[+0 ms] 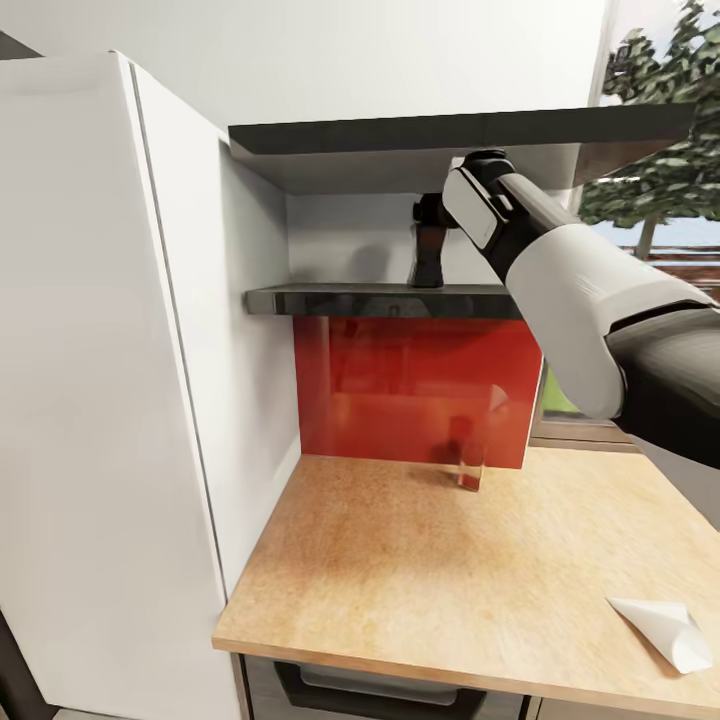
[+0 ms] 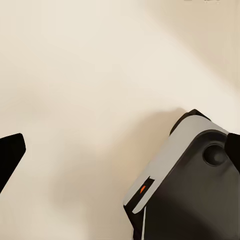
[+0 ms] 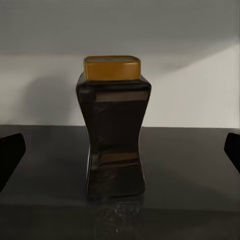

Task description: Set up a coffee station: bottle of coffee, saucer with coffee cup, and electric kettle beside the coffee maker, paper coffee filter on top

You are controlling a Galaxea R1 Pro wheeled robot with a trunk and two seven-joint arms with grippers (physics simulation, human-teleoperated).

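Observation:
The bottle of coffee [image 1: 430, 258], dark brown with a gold cap, stands upright on the thin black kitchen shelf [image 1: 330, 300]. My right arm reaches up from the right, and its gripper [image 1: 428, 212] is right at the bottle. In the right wrist view the bottle of coffee [image 3: 114, 125] stands centred ahead on the kitchen shelf [image 3: 190, 165], and my right gripper [image 3: 120, 152] is open with a fingertip at each side edge, touching nothing. A white paper coffee filter [image 1: 665, 630] lies on the kitchen countertop [image 1: 400, 580] at the front right. My left gripper [image 2: 120, 155] is open over a pale surface.
A tall white cabinet [image 1: 100, 400] walls off the left side. A thicker black shelf [image 1: 450, 135] hangs close above the bottle. A red backsplash [image 1: 410, 400] backs the counter, with a small clear glass [image 1: 470, 465] in front of it. A window is at the right.

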